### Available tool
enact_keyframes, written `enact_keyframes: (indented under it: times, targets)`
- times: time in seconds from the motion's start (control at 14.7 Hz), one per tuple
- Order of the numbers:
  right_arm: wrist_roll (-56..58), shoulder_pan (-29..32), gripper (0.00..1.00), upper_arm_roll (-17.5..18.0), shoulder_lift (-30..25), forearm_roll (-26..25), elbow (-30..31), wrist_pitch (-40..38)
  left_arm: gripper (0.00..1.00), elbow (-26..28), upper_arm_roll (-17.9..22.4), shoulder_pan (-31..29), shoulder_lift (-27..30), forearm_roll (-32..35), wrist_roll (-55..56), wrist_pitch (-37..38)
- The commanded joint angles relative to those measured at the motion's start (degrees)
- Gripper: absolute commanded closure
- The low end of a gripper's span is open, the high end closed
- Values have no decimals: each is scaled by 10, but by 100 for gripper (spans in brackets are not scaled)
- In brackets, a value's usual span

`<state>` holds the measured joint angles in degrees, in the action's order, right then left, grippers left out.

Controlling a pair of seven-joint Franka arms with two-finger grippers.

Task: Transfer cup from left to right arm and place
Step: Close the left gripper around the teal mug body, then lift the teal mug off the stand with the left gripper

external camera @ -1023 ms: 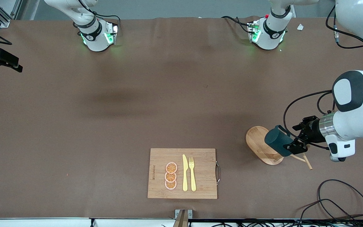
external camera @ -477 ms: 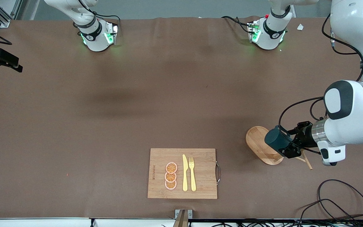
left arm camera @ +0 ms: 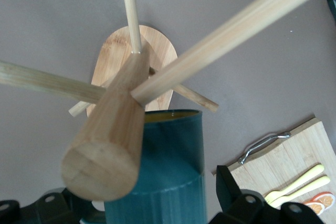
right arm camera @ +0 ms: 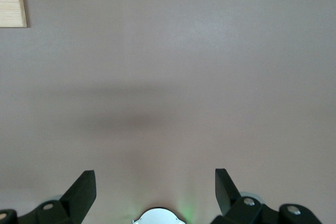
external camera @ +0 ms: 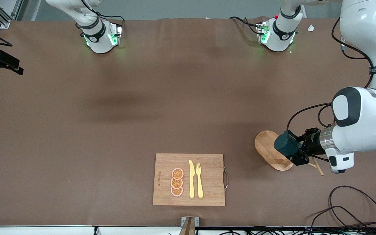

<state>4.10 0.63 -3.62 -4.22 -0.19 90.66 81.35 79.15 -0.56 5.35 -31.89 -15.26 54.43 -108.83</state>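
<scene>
Left hand (external camera: pixel 297 153) straddles the teal mug (external camera: pixel 285 146) on the peg rack (external camera: pixel 271 154), fingers spread, at the board's 3 o'clock; close squarely before lifting off. Right hand (right arm camera: pixel 155 192) waits open over bare surface (external camera: pixel 142 98).

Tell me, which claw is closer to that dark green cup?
The left claw: it is right at the cup hanging on the wooden peg rack. The right claw hangs open over bare table, nowhere near the cup.

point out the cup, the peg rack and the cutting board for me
cup (external camera: pixel 283 146), front view, on its dark teal outer wall
peg rack (external camera: pixel 266 145), front view, on the bare part of its oval wooden base
cutting board (external camera: pixel 211 176), front view, on bare wood beside the fork
</scene>
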Motion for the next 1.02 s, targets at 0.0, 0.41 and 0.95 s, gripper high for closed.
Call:
enact_keyframes:
  times: [0.0,0.41,0.95]
  targets:
    - [-5,7,0,5,-15,8,15,0,14,-13,-8,2,-5,-11,11,-2]
    - [-5,7,0,5,-15,8,15,2,47,-13,-8,1,-1,-16,5,-2]
    - [-5,7,0,5,-15,8,15,2,45,-13,-10,-1,36,-45,19,11]
